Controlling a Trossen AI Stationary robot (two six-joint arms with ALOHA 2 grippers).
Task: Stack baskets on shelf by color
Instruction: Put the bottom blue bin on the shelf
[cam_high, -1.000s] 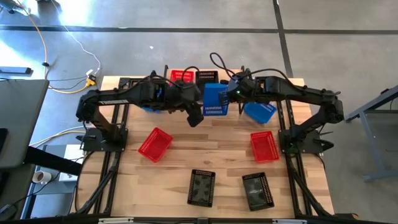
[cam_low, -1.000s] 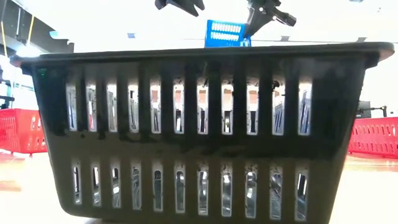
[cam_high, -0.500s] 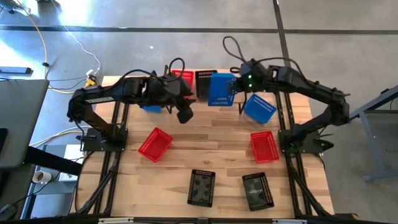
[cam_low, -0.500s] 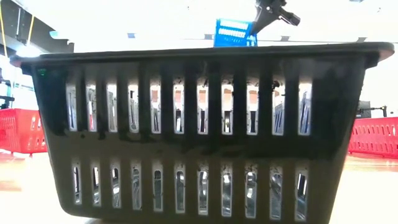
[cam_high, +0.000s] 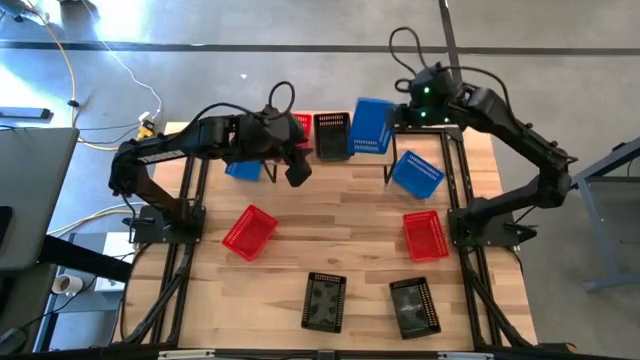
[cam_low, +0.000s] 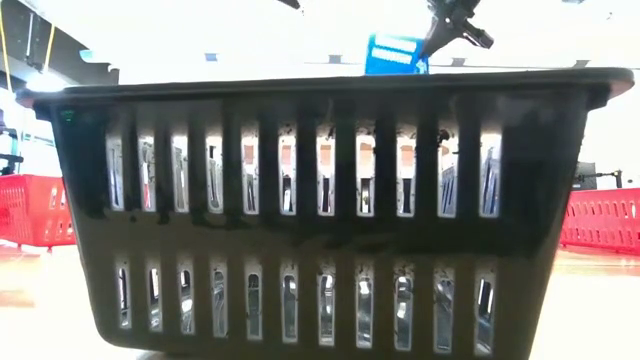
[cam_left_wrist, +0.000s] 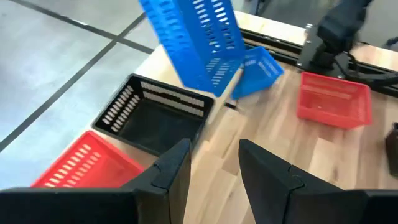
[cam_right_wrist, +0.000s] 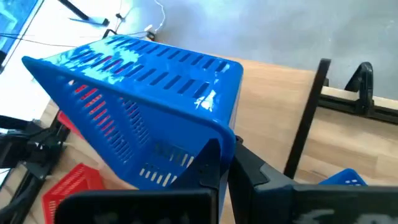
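Above the shelf (cam_high: 345, 150) our right end effector (cam_right_wrist: 224, 163) pinched a blue basket (cam_high: 371, 126), needing lowering beside the black one (cam_high: 331, 135); our left end effector (cam_left_wrist: 214, 163) hung parted, empty.

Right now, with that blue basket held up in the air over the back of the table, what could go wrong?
The right gripper pinches only one rim of the tilted blue basket, so it might swing or slip. Lowered askew, it could knock the black basket on the shelf beside it. The open left gripper hovers close by; the arms could bump.
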